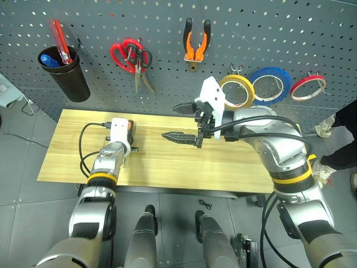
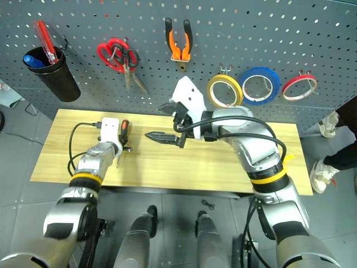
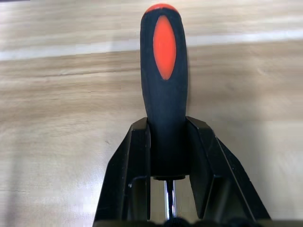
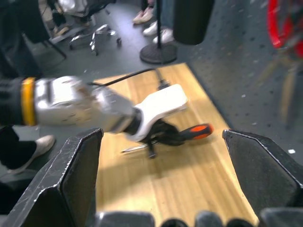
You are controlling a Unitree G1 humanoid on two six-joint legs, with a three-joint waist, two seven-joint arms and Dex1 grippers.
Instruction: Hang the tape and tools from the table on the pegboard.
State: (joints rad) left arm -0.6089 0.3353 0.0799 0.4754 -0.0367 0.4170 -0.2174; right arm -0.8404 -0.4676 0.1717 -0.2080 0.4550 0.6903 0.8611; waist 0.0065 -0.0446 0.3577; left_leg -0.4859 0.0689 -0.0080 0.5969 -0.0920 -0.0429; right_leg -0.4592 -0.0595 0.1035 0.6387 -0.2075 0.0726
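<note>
Nearest cam: left tool, fingers pressed on both sides of the screwdriver at the butt of its orange-and-black handle, where the steel shank starts. We read that as clamped.
Screwdriver pos: low on the bench, left-centre of the head frame, under the white wrist block; whether lifted clear or touching the planks, can't tell.
Long axis: handle runs away from the left tool toward the pegboard, shank back toward the wrist; roughly in line w/ the fingers.
Right tool: fingers wide apart, nothing betw. them, held above bench centre, pointing toward frame left at the left arm.
Nearer arm: left, it has the grip; right is well apart, mid-frame.
Key relation: pegboard lies up and beyond the handle tip. Black cup w/ pens sits upper left, up and to the left of the left tool. We judge that the likely drop spot, but can't be sure.
Already hung: pliers top centre, tan-yellow tape right of centre on its hook, beside the blue and red rings.
Scissors: small black-handled pair appears hung w/ the red pair, upper left-centre.
</note>
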